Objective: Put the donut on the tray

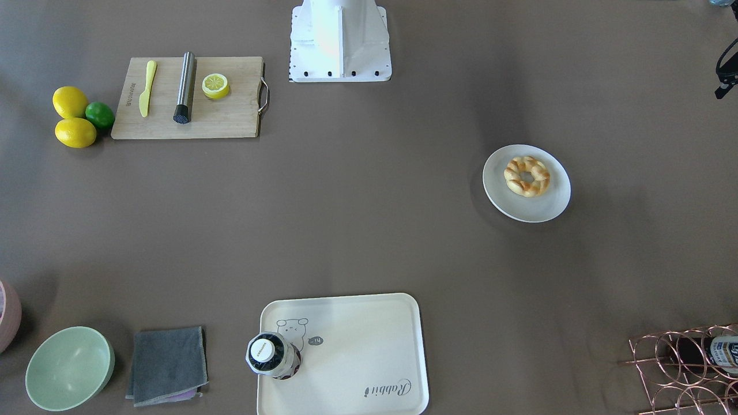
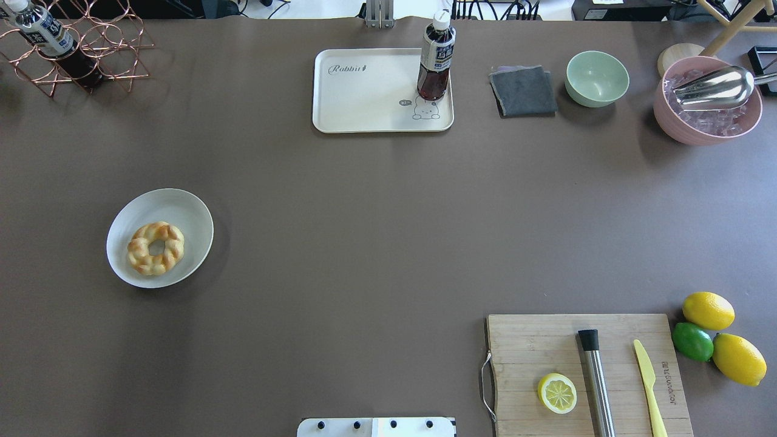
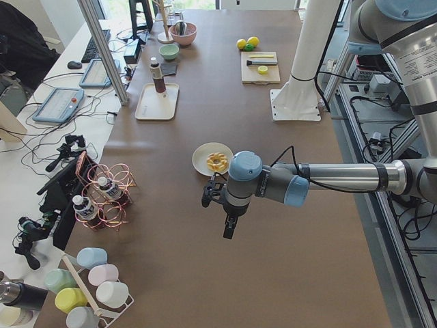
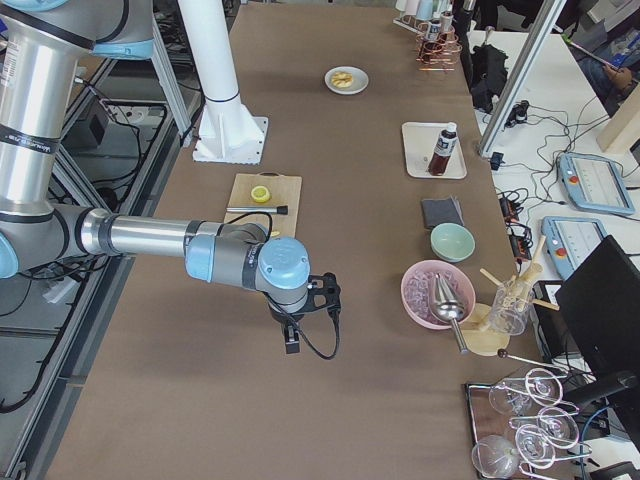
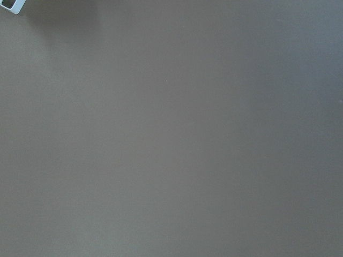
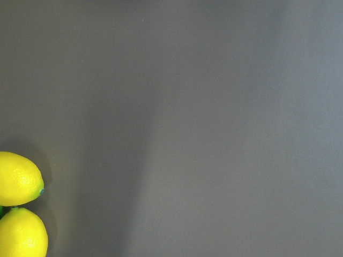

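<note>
Hardware: left gripper (image 3: 229, 231) and right gripper (image 4: 292, 344) hang over desk (image 2: 364, 243). Side views only, so opening can't be told; no load seen. Mid-desk, left: donut (image 2: 156, 248) rests on round plate (image 2: 189, 209). Far edge: tray (image 2: 364, 100), well apart, w/ bottle (image 2: 435, 60) upright on bear corner. Risks: ridged ring may slip from pinch en route; arm may topple bottle.

The donut (image 1: 527, 176) lies on a round white plate (image 1: 536, 208) at the right, well apart from the tray (image 1: 369, 346) at the bottom edge. A capped bottle (image 1: 272, 354) stands on the tray's left part (partly covering the bear drawing). A wooden cutting board (image 1: 230, 118) lies at upper left.
</note>
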Motion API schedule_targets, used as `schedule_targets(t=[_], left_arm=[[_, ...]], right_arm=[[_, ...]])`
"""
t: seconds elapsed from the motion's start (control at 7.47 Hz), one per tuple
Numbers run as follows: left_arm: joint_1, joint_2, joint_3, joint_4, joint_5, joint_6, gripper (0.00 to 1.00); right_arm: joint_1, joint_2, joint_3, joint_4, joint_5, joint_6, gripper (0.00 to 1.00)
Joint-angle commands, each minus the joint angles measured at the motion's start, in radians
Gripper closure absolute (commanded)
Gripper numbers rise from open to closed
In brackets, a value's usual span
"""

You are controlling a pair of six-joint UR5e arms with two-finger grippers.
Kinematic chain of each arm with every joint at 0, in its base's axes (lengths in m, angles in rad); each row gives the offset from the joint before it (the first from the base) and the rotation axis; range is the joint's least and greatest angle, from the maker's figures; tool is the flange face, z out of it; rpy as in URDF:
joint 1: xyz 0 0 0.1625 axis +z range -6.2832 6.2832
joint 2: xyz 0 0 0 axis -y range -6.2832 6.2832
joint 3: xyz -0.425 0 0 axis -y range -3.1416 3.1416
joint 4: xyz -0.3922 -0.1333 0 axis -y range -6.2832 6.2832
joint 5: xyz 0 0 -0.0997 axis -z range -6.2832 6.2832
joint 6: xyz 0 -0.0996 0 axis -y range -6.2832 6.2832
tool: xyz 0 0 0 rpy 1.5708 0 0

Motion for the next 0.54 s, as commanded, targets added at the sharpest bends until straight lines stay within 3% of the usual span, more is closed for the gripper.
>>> schedule_targets(t=[0.0, 0.4], left_arm=[[0.003, 0.0, 0.0, -0.002, 0.0, 0.004, 0.02], [0.027, -0.006, -0.005, -0.024, -0.014, -0.028, 0.03]], right_arm=[[0.0, 0.01, 0.0, -0.007, -0.015, 0.002, 0.01], [-0.002, 0.016, 0.0, -0.008, -0.03, 0.002, 0.01]])
